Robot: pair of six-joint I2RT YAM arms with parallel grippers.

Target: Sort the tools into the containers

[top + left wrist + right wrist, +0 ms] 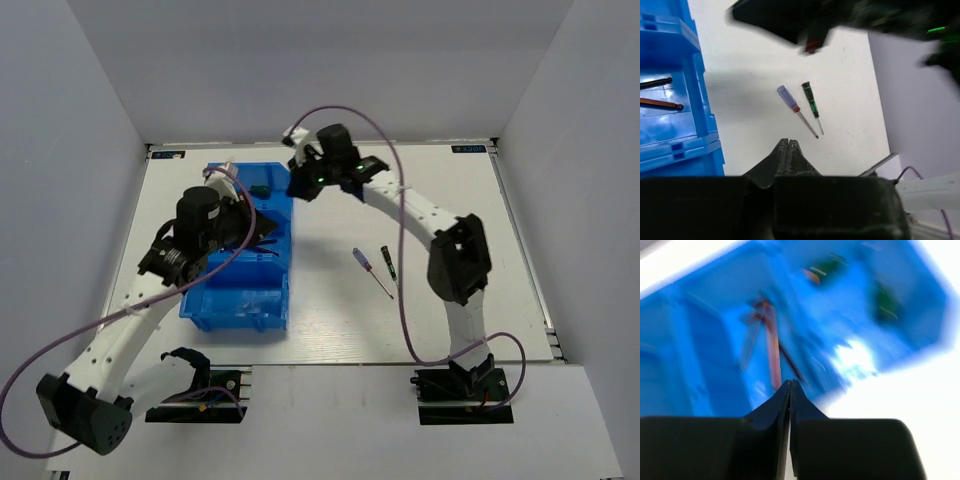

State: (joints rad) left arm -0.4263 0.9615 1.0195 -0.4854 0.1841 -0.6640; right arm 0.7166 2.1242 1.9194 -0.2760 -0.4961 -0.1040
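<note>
1. Left pincer (788, 149): fingers pressed together, nothing between them.
2. Just ahead of it on the white desk (750, 60), a blue-handled precision screwdriver (788, 97) and a green-handled precision screwdriver (810, 100) lie side by side, not touching.
3. To its left, the blue bin (695, 75) holds two hex keys (660, 103).
4. Right pincer (790, 390): pressed together, empty. Ahead in the bin lie hex keys, then blurred green tools (884, 302) in a farther compartment.
</note>
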